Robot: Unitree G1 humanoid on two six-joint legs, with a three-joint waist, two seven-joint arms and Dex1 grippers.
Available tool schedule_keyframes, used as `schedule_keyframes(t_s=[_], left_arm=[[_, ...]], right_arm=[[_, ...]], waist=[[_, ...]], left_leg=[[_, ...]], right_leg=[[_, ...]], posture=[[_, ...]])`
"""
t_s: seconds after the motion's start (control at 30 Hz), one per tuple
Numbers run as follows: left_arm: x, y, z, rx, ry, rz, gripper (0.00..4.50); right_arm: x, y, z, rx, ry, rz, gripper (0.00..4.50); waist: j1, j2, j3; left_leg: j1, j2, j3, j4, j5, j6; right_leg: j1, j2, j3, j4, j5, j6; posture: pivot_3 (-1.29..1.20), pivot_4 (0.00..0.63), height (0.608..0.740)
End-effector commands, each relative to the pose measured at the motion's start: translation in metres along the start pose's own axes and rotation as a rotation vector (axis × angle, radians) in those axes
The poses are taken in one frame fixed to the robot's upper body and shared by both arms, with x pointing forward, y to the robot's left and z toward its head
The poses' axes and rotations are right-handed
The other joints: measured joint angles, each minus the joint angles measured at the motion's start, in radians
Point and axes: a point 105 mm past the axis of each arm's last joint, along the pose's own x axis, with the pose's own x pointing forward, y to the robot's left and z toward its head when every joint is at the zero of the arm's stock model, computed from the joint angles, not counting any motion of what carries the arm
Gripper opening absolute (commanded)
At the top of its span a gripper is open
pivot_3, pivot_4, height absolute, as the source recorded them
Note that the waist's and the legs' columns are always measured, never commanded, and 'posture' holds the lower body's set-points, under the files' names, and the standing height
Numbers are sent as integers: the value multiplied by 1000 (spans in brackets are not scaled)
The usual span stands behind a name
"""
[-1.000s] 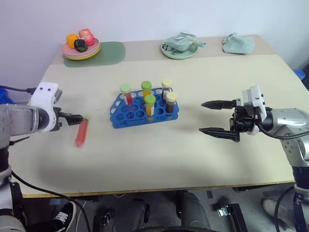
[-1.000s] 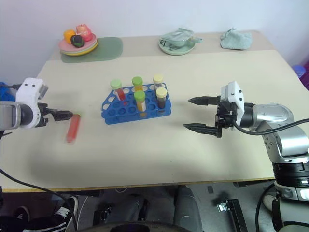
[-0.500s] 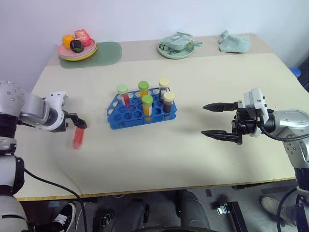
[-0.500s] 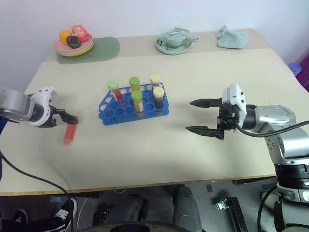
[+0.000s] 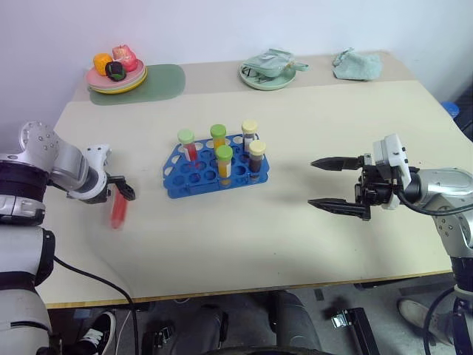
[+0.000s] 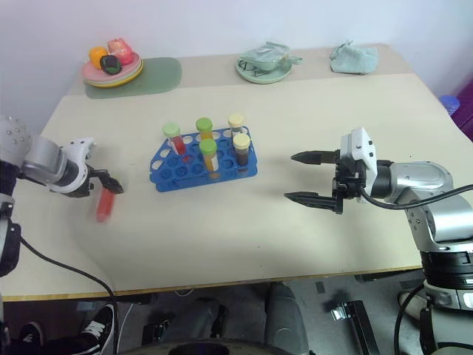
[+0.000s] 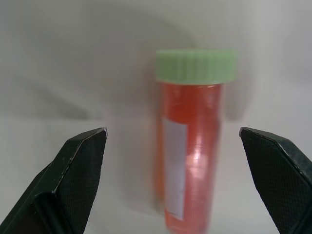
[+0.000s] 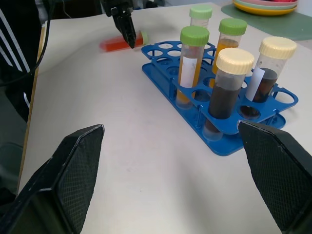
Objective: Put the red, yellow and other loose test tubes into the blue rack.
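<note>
At the left of the left eye frame, a red-filled test tube [image 5: 117, 210] is seen lying on its side on the beige table [image 5: 244, 237], well apart from the blue rack [image 5: 216, 171]. Its pale green cap and a white label are shown in the left wrist view, where the tube [image 7: 191, 141] lies between the two black fingers [image 7: 78, 165] with table visible on both sides, so that no contact is made. The left gripper [image 5: 122, 190] is held just above the tube's far end, pointed steeply down, its fingers spread apart and closed on nothing.

Near the centre of the frame, slightly left, the blue rack is found standing on the table. Five capped tubes are held upright in it: a red one with a green cap [image 5: 188, 144], two yellow-orange ones with green caps [image 5: 223, 163], and two dark ones with cream caps [image 5: 256, 157]. Several holes on the rack's left part are left unfilled.

At the right of the frame, the right gripper [image 5: 330, 183] is held level above the table, pointed toward the rack, its fingers spread wide and empty.

Along the far edge, a plate of toy food [image 5: 115, 72] on a green mat [image 5: 159, 81] is seen at upper left, a pale green dish [image 5: 269, 72] with crumpled cloth in it at upper centre, and another cloth [image 5: 357, 65] at upper right.
</note>
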Motion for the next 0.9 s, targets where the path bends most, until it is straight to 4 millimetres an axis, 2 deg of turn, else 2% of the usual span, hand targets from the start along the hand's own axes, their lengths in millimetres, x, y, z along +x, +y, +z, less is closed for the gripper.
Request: schedule_keyframes(t_s=[0.03, 0.13, 0.2, 0.37, 0.47, 0.53, 0.6, 0.67, 0.7, 0.77, 0.9], left_arm=[[-3, 2, 3, -10, -28, 6, 3210], [2, 3, -1, -17, -20, -4, 1703], [3, 3, -3, -12, -11, -6, 859], [-4, 14, -2, -20, -56, 20, 859], [-22, 15, 12, 68, -221, 60, 859], [-41, 1, 36, 219, -465, 29, 859], [-54, -9, 41, 281, -553, -11, 859], [-69, -19, 50, 362, -706, -13, 859], [-76, -30, 54, 398, -810, -68, 859], [-87, -45, 56, 386, -950, -196, 859], [-101, -48, 51, 583, -1153, -138, 859]], right_arm=[[-5, -2, 9, -44, -3, -26, 4500], [-4, -2, 10, -41, -6, -23, 4500], [-4, -2, 10, -43, -4, -21, 4500], [-4, -2, 10, -44, -3, -23, 4500], [-5, -3, 9, -45, -2, -28, 4500], [-4, -4, 9, -46, -8, -40, 4500], [-2, -6, 8, -53, -11, -52, 4500], [1, -10, 8, -69, -21, -79, 4500], [2, -12, 10, -65, -31, -88, 4500], [2, -13, 11, -61, -41, -98, 4500], [-3, -14, 10, -73, -19, -99, 4500]], waist=[[3, 0, 0], [2, 0, 0], [1, 0, 0], [1, 0, 0], [-4, 0, 0], [-12, 0, 0], [-8, 0, 0], [-5, 0, 0], [-6, 0, 0], [-5, 1, -1], [-11, 1, -1]], left_leg=[[0, 0, 0, 0, 0, 0], [0, 0, 0, 0, 0, 0], [0, 0, 0, 0, 0, 0], [0, 0, 0, 1, 0, 0], [0, 0, 0, 0, 0, 0], [0, 1, 0, 0, 0, 0], [-1, 2, 0, 0, 0, 0], [-1, 2, 0, 1, 0, 0], [-1, 1, 1, 1, 0, 0], [-1, 2, 1, 0, 0, 0], [-1, 2, 2, 0, 0, 0]], right_leg=[[0, 0, 0, 0, 0, 0], [0, 0, 0, 0, 0, 0], [0, 0, 0, 0, 0, 0], [0, 0, 0, 0, 0, 0], [0, 0, 0, 0, 0, 0], [-1, 0, 0, 1, 0, 0], [-1, -1, 0, 1, 0, 0], [0, -2, 0, 0, 0, 0], [0, -2, 0, 0, 0, 0], [0, -2, 0, 0, 0, 0], [-1, -2, 0, -1, 0, 0]], posture=[[0, 150, 740], [0, 150, 740], [0, 150, 740], [0, 150, 740], [0, 150, 740], [0, 150, 740], [0, 150, 740], [0, 150, 740], [0, 150, 740], [0, 150, 740], [0, 150, 740]])
